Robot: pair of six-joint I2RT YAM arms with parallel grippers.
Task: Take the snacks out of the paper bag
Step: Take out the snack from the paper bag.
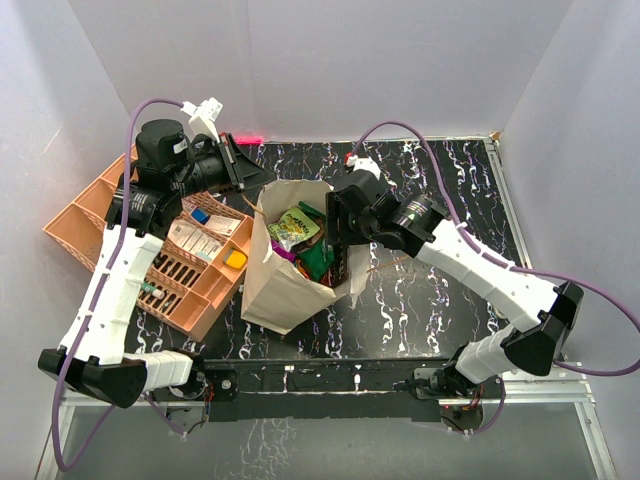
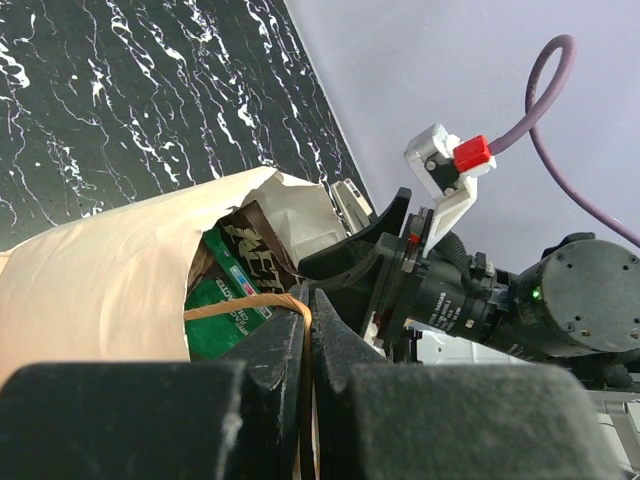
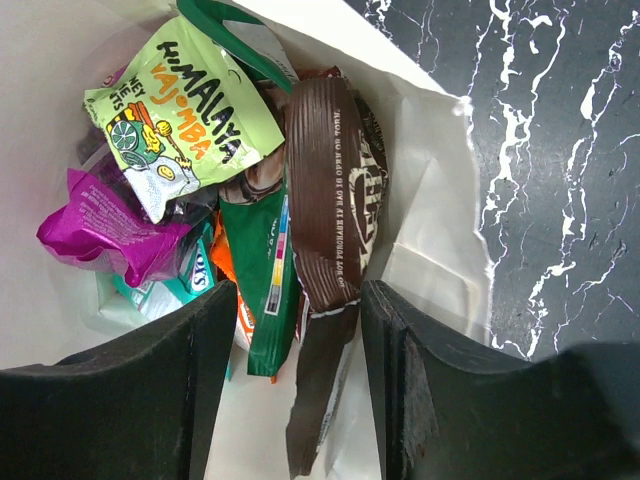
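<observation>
The cream paper bag (image 1: pixel 280 285) stands mid-table with its mouth open and the snacks (image 1: pixel 298 232) inside. My left gripper (image 1: pixel 258 182) is shut on the bag's tan loop handle (image 2: pixel 250 302) at the far-left rim. My right gripper (image 3: pixel 298 330) reaches into the bag from the right, jaws apart. Between them hang the dark-brown pouch (image 3: pixel 330 190) and a green packet (image 3: pixel 262 260); the right finger (image 3: pixel 400 360) touches the pouch's edge. A light-green packet (image 3: pixel 190 120), a purple one (image 3: pixel 100 225) and a teal one (image 3: pixel 190 275) lie further in.
An orange compartment tray (image 1: pixel 70 225) with small boxes sits tilted to the left of the bag, under my left arm. The black marbled table (image 1: pixel 440 330) spreads to the right. White walls close in the back and sides.
</observation>
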